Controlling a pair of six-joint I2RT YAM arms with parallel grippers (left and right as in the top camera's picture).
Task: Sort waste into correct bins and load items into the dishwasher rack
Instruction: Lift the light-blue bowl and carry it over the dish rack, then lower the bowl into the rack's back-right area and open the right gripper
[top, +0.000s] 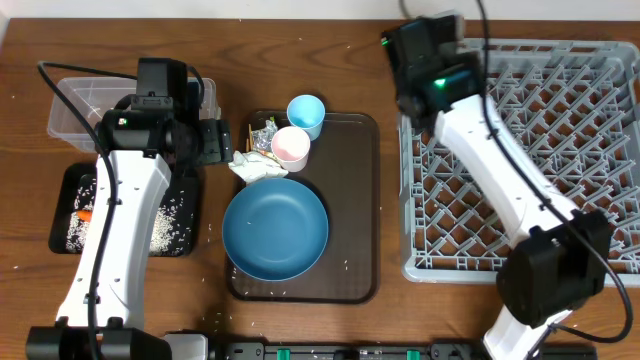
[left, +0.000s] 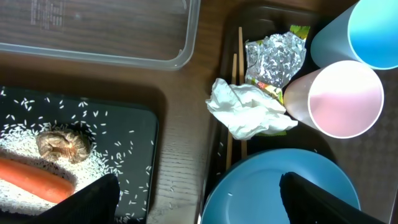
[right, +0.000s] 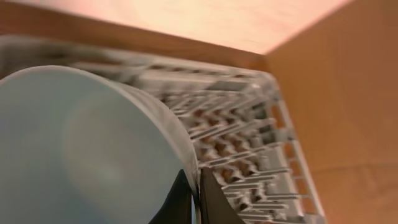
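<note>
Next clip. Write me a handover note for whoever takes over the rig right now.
Left tool: open, holding nothing, near the napkin and chopsticks.
Right tool: shut on the small bowl by its rim, at the rack.
Done: rice, carrot and food lump lie in the black tray.
Left: set the small bowl in the rack. Napkin and wrapper probably go to the clear tub. Big bowl, pink cup, blue cup and chopsticks, all on the brown tray, go to the rack.
</note>
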